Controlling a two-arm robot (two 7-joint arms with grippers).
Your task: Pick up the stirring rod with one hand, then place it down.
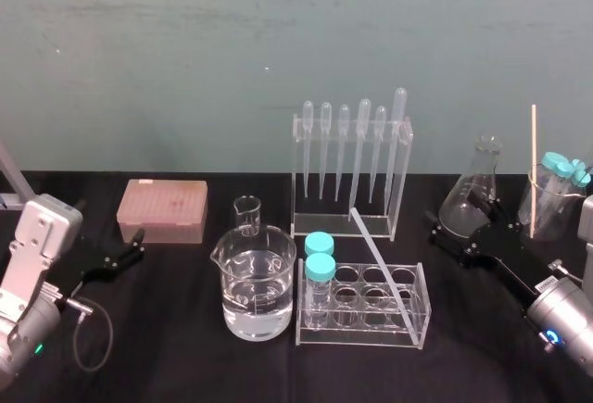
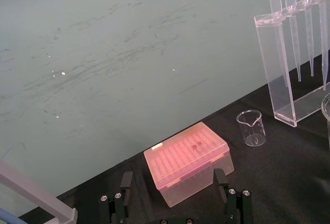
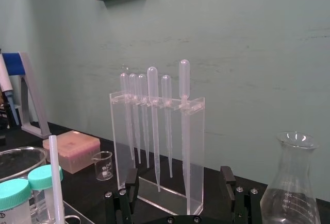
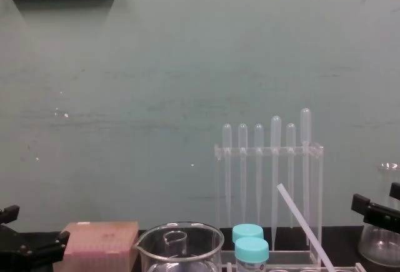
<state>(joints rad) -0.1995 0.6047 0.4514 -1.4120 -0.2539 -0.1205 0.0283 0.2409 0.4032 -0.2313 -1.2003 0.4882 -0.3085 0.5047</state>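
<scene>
at worktop [image 1: 167,347] centre, the stirring rod [image 1: 381,264] leans slanted in the tube rack [image 1: 363,334], upper end free, which likely eases a pinch; right gripper [image 1: 443,230] sits near, left gripper [image 1: 135,246] by the pink box [image 1: 162,210], both jaws spread, empty.

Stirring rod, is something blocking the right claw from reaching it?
Nothing visible does. The stirring rod leans across the tube rack, and the open right claw sits by the flask, behind and to the right of that rack.

The stirring rod [image 4: 303,225] and the large beaker [image 4: 209,247] are cut off below by the chest view's bottom edge; the flask [image 1: 460,201] is partly hidden behind the right gripper [image 1: 435,232].
</scene>
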